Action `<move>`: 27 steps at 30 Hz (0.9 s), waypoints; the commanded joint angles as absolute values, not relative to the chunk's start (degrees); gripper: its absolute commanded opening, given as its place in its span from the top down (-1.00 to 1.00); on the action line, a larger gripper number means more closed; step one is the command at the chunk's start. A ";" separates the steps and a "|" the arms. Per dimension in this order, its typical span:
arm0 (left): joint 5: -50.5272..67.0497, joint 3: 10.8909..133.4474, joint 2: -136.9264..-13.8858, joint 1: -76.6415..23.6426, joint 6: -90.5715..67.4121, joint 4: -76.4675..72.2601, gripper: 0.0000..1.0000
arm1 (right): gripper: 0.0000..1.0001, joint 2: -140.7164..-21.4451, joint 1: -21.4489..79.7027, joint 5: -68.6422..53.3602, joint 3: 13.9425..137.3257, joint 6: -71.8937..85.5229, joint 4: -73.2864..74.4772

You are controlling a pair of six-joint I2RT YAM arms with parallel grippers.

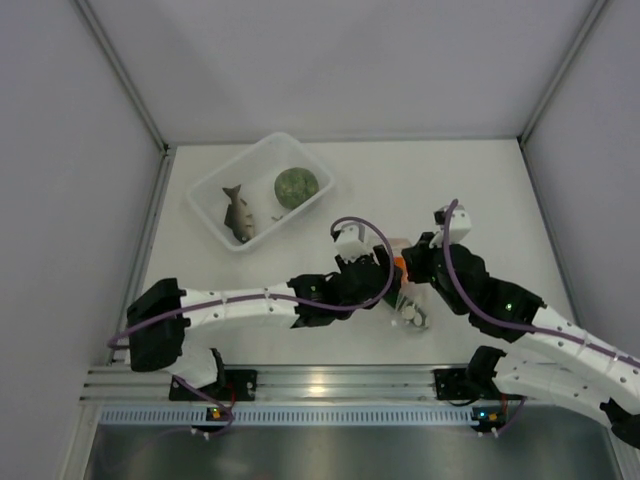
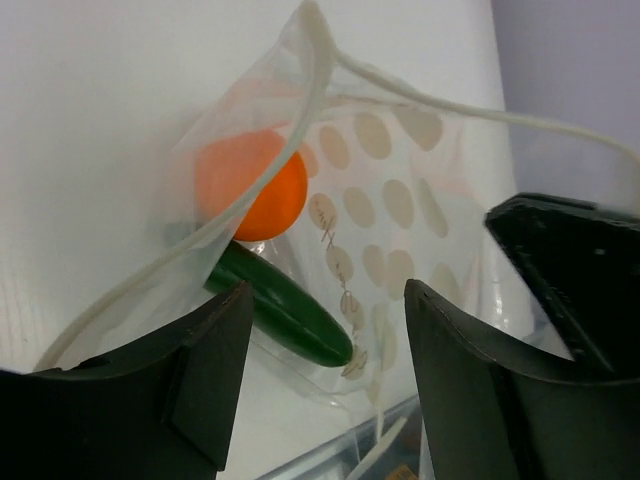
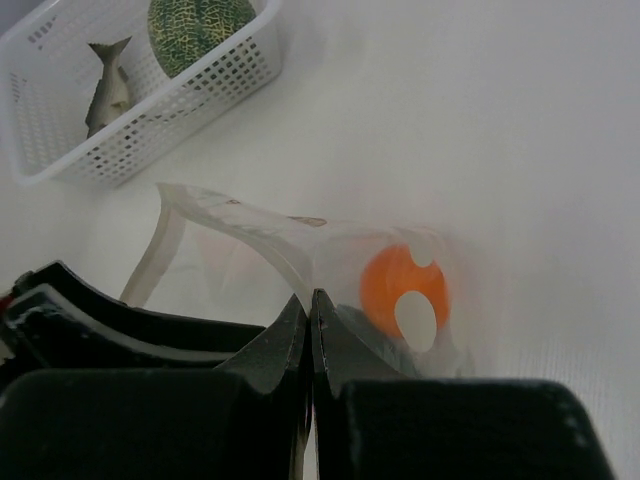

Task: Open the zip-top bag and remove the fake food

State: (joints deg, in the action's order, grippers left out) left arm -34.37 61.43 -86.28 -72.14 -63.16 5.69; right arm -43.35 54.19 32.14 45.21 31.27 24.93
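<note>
Plainly, the closed right claw [image 3: 312, 300] pinches the clear crinkly zip-top bag [image 3: 240, 225], apart from the white perforated basket [image 3: 180, 115]; the spread left claw [image 2: 328, 295] could nip film, not the dark green toy cucumber [image 2: 285, 305].

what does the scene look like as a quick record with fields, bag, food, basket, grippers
zip-top bag: open, mouth spread
inside bag: orange ball, cucumber
basket: holds fish and green ball
left gripper: open, at the bag's mouth, facing the cucumber
right gripper: shut on the bag's edge
left to do: two pieces not yet out of the bag
</note>
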 commanded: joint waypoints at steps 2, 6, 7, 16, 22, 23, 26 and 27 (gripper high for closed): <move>-33.32 64.86 -90.87 -71.02 -64.16 4.13 -0.32 | 1.00 -41.40 53.53 34.71 44.65 32.61 23.73; -29.54 66.97 -94.83 -69.61 -63.81 4.22 -0.30 | 1.00 -40.34 53.61 38.05 43.95 31.91 25.74; -28.92 67.49 -95.62 -69.52 -63.55 4.22 -0.29 | 1.00 -40.34 53.53 39.10 43.77 31.90 26.53; -24.09 71.10 -102.47 -69.52 -62.58 5.62 -0.29 | 1.00 -37.98 53.17 45.44 39.64 33.04 29.88; -22.59 74.70 -107.57 -69.35 -62.06 8.17 -0.31 | 1.00 -35.42 53.00 45.97 37.09 34.63 29.62; -22.67 75.32 -108.27 -69.26 -61.96 8.70 -0.31 | 1.00 -35.16 53.00 46.05 37.00 34.80 29.97; -22.50 76.73 -109.68 -68.99 -61.26 9.84 -0.33 | 1.00 -34.81 53.00 45.97 36.65 35.16 30.23; -22.59 77.34 -109.95 -68.91 -61.26 9.93 -0.33 | 1.00 -34.72 53.00 45.88 36.48 35.33 30.32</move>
